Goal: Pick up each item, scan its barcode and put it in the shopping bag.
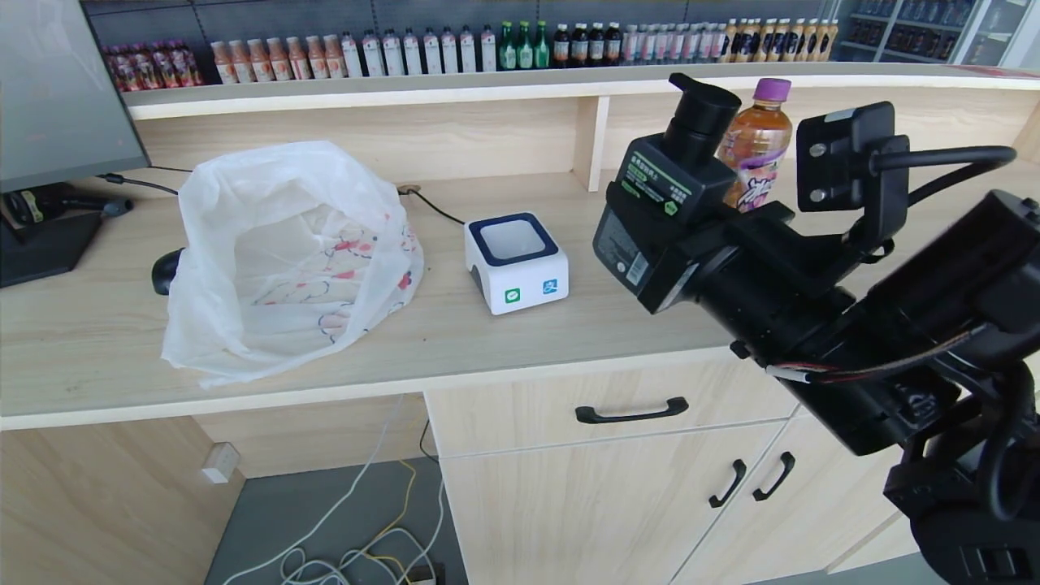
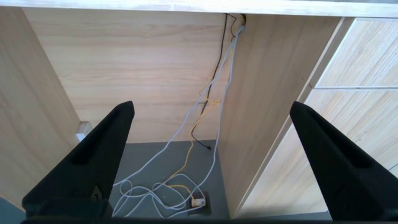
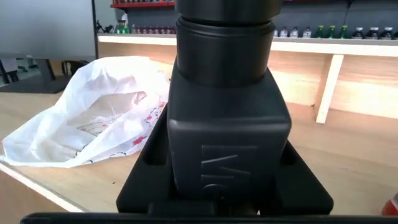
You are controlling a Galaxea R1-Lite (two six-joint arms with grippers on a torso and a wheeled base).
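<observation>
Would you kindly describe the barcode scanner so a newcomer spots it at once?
Look at the wooden counter, just right of the white shopping bag. The scanner is the small white cube; only it has a blue-framed top window.

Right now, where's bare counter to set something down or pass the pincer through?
Widest bare stretch: counter front, from the bag past the scanner to below the held black bottle. Behind the scanner is open too, but a cable crosses it. Crowded: left end, with monitor, mouse and bag; tea bottle at back right.
</observation>
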